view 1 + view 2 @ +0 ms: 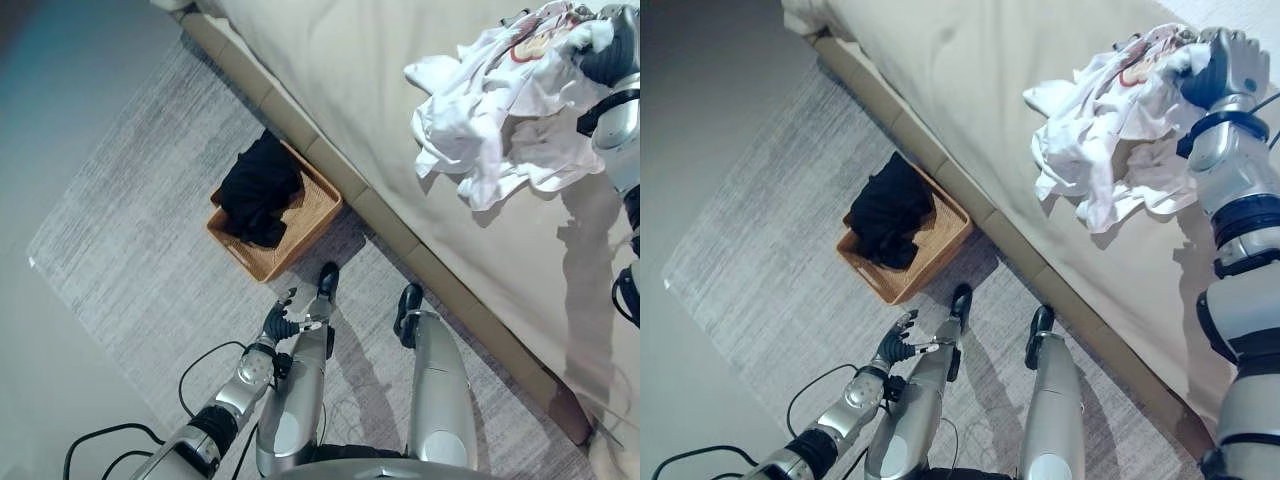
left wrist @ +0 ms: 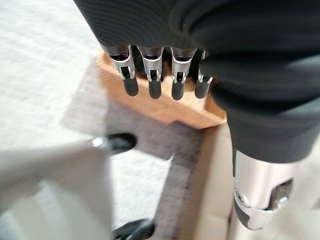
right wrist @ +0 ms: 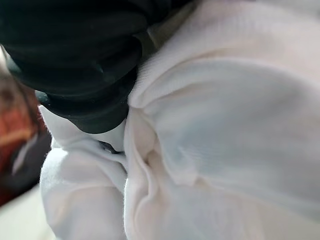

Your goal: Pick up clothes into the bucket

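Observation:
A bundle of white clothes (image 1: 1110,140) with a red print hangs bunched above the beige bed (image 1: 970,70) and casts a shadow on the sheet. My right hand (image 1: 1225,62) is at its far right end, fingers curled into the cloth. The right wrist view has the white cloth (image 3: 225,125) pressed against the hand's dark cover (image 3: 75,60). A woven brown basket (image 1: 305,228) stands on the rug by the bed's edge, with a black garment (image 1: 260,190) in it. My left hand (image 1: 283,322) hangs low, short of the basket (image 2: 170,107), its fingers (image 2: 152,85) straight and empty.
The grey rug (image 1: 130,230) runs along the bed's wooden base (image 1: 400,235). Bare floor (image 1: 60,90) lies to the left of the rug. The basket sits tight against the bed base.

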